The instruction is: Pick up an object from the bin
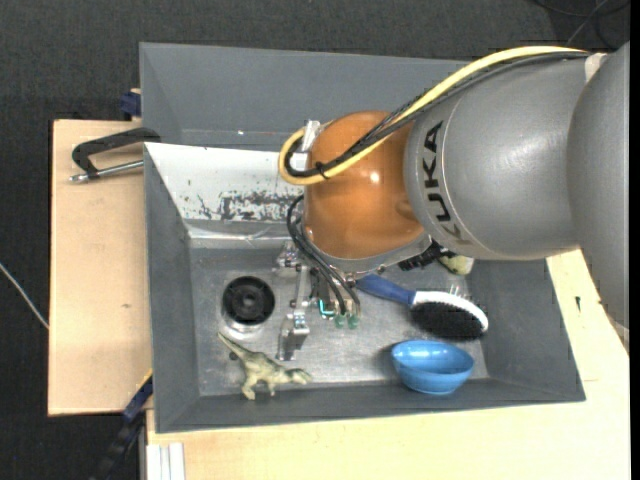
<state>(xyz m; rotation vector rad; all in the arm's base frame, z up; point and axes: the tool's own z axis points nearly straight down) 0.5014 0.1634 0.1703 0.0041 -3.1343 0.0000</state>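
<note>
Tan toy dinosaur [265,374], just beside pincer [308,330]

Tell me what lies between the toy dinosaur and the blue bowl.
Nothing. In the camera view, the bin floor between the toy dinosaur and the blue bowl is bare grey metal.

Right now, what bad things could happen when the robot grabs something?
The gripper sits between the round black-and-silver thing and the blue-handled brush, so it might bump either one. The tan toy dinosaur lies close to the bin's wall; a grab there could scrape the wall or slip off.
</note>
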